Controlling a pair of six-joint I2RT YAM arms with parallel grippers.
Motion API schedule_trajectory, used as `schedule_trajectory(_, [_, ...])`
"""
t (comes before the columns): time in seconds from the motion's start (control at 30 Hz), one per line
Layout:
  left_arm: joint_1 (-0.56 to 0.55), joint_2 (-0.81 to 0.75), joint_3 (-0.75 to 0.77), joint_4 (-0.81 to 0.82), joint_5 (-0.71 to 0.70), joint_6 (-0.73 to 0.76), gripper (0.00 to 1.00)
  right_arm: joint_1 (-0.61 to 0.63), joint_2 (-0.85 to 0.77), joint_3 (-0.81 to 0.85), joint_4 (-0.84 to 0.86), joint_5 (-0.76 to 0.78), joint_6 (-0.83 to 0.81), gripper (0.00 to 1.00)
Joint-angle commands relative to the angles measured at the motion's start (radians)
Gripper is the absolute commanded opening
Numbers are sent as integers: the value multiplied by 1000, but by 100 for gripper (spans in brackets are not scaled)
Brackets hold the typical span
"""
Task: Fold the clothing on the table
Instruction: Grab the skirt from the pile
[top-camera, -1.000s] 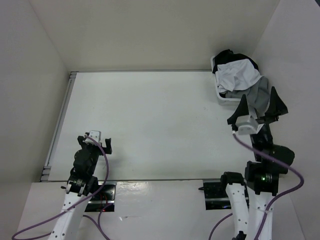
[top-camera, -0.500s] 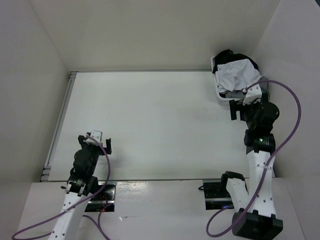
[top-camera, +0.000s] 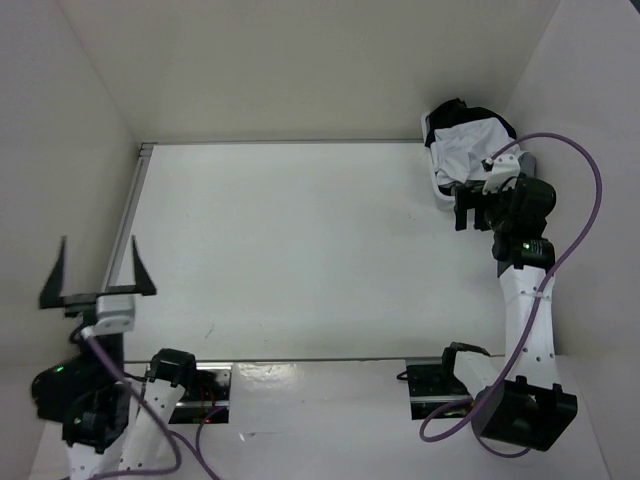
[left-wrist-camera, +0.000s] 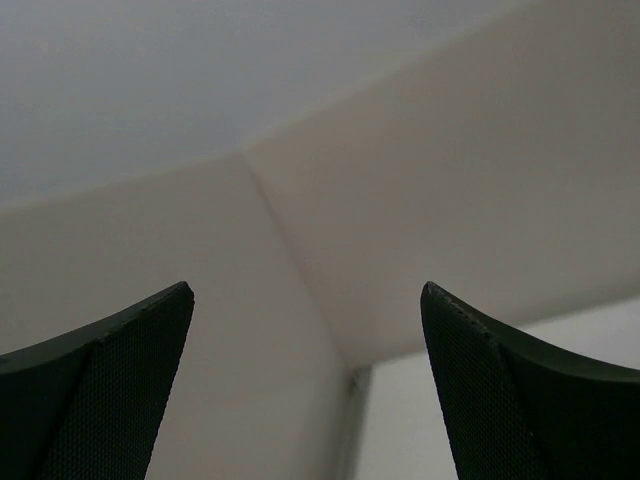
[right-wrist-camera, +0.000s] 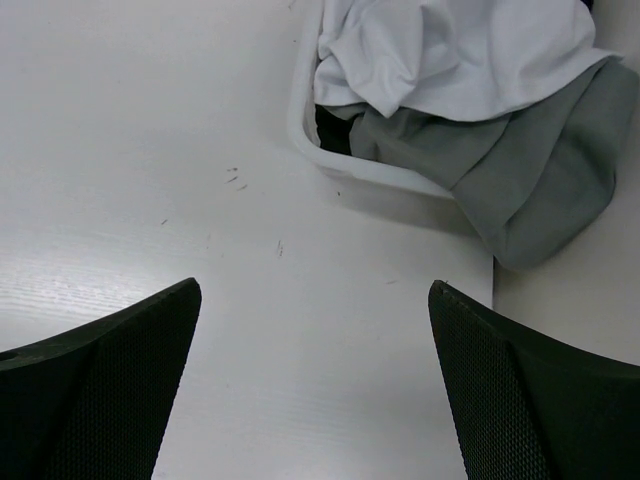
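The white table (top-camera: 300, 250) filled most of the overhead view, with a thin metal rail (top-camera: 122, 245) along its left edge and plain pale walls (top-camera: 300, 60) rising on three sides. The right arm (top-camera: 525, 300) stood up from the near right corner and reached toward the far right corner. The left arm (top-camera: 95, 410) was drawn back at the near left corner, outside the rail.

A shallow white bin (top-camera: 437, 190) sat in the far right corner of the table. The clothing (top-camera: 468, 148), a crumpled white garment, lay heaped on top of the pile in this bin, not on the bare tabletop. In the right wrist view a grey garment (right-wrist-camera: 520, 170) lay under it and spilled over the bin's rim (right-wrist-camera: 300, 110) toward the right edge of the table. A black garment (top-camera: 452, 108) showed at the far side of the pile.

The right gripper (top-camera: 478, 218) hung just beside the near side of the bin, pointed down at the tabletop. Its claw was spread wide and grasped nothing, with bare table (right-wrist-camera: 150, 150) between the fingers (right-wrist-camera: 110, 380). The left gripper (top-camera: 97, 242) was raised beyond the left edge, its claw also released and empty, and its fingers (left-wrist-camera: 110, 380) pointed at the corner where two walls met. A purple cable (top-camera: 590, 200) looped off the right wrist. A few tiny dark specks (right-wrist-camera: 235, 178) marked the table near the bin.
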Motion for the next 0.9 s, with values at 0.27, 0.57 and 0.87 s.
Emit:
schedule_trajectory(0.27, [15,605,900,-147,-467,63,100,-7,110,83,14,-81,74,98])
schedule_trajectory(0.57, [49,992,1005,-646,-381,-533,100,-17,109,72,55,34,177,98])
schedule_trajectory(0.87, [49,1262,646,-537,-111,-638,100,-26,269,170,38,93,223,98])
